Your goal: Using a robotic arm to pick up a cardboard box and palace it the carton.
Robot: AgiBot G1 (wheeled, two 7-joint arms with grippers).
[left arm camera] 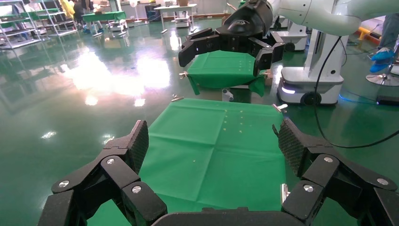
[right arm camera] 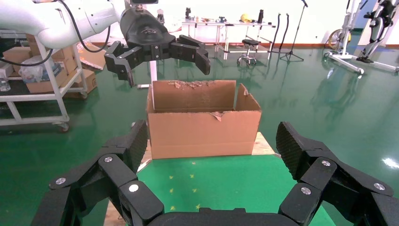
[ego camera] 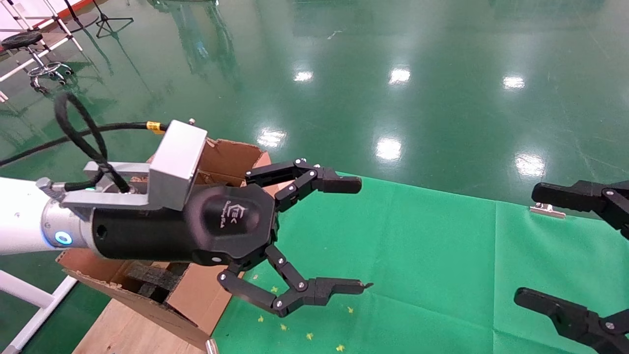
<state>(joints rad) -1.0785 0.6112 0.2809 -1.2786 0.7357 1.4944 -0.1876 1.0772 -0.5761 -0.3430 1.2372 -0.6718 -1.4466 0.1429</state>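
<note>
My left robotic arm (ego camera: pixel 19 216) reaches in from the left. Its gripper (ego camera: pixel 363 235) is open and empty, held above the near end of the green-covered table (ego camera: pixel 417 255), just past the carton (ego camera: pixel 226 157). The carton is large, brown and torn-flapped, with black foam (ego camera: pixel 152 278) inside. It also shows in the right wrist view (right arm camera: pixel 202 129), with the left gripper (right arm camera: pixel 167 70) above it. The left wrist view shows open pads (left arm camera: pixel 140 141) over bare green cloth (left arm camera: pixel 211 150). My right gripper (ego camera: pixel 529 244) is open and empty at the table's right side. The small cardboard box is out of view.
The carton stands on the bare wooden end of the table. A metal clip (ego camera: pixel 547 211) holds the cloth at the far right edge. A stool (ego camera: pixel 29 54) stands far left on the green floor. A cart with boxes (right arm camera: pixel 42 80) stands beyond the carton.
</note>
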